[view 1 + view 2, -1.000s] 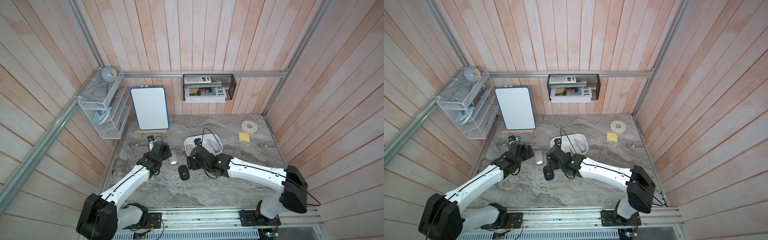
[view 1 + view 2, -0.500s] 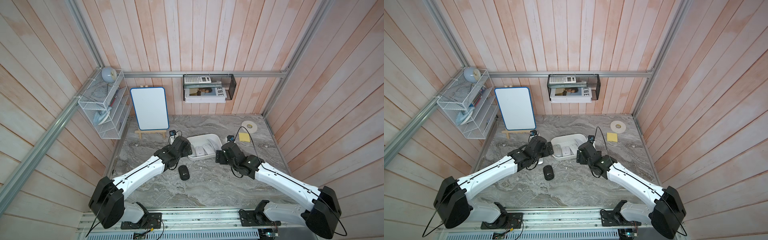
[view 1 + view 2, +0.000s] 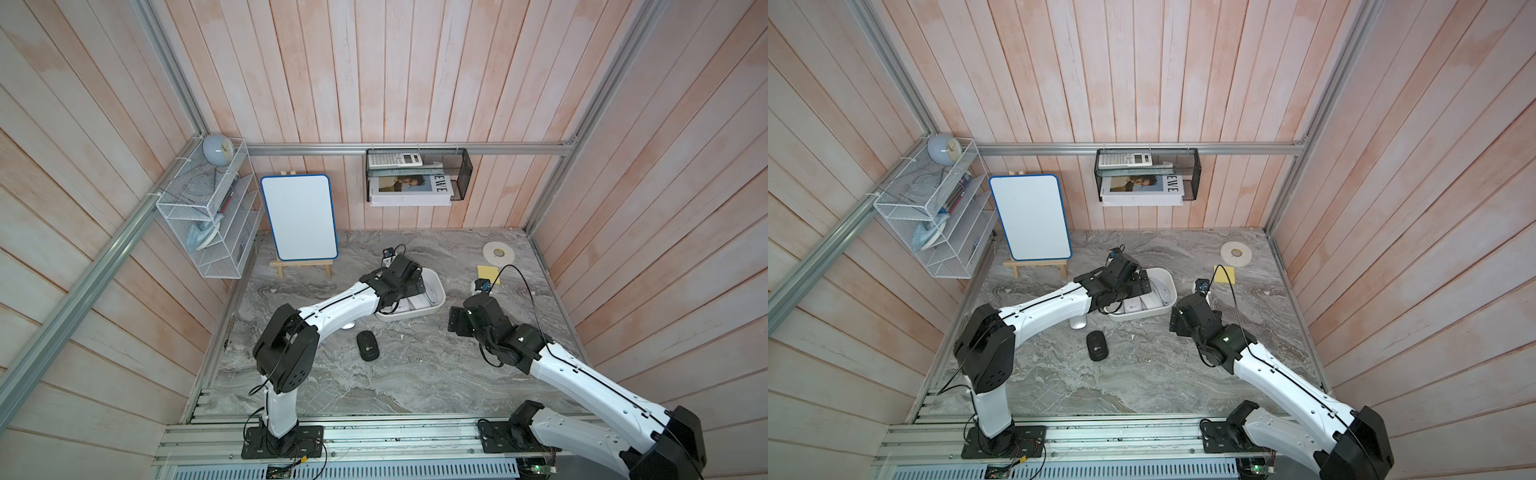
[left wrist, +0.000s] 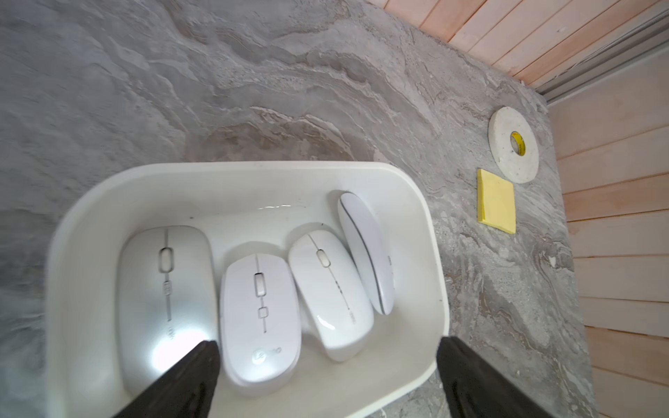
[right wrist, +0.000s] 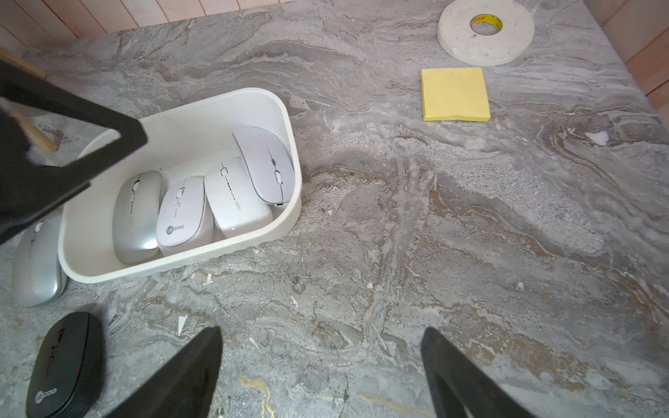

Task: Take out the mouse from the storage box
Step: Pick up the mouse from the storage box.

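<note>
The grey surface (image 3: 415, 374) fills the lower middle of both top views, and the box (image 3: 440, 299) sits at its centre, half covered by the left arm.

The task looks partly done. Two mice lie out on the surface: a loose silver mouse (image 5: 36, 260) just beside the box's outer wall, and a black mouse (image 3: 367, 345) below and left of the box in the top views. Four are in the box, packed side by side: a big silver mouse (image 4: 164, 289), a logo mouse (image 4: 259, 318), a glossy mouse (image 4: 329, 293) and a slim mouse (image 4: 365, 253) tipped on edge against the wall.

The left gripper (image 4: 325, 347) hangs over the box, spread wide and empty, with the logo and glossy mice between its fingers. The right gripper (image 5: 322, 336) is also spread and empty, over bare surface to the lower right of the box.

What could hinder the next pick is the crowding: the mice touch one another, so a finger has little room to go down between them, and the box wall is close.

Farther off, a whiteboard (image 3: 298, 218) stands at the upper left of the surface. A tape roll (image 3: 498, 252) and yellow notes (image 3: 488, 274) lie at the upper right, well clear of the box.
</note>
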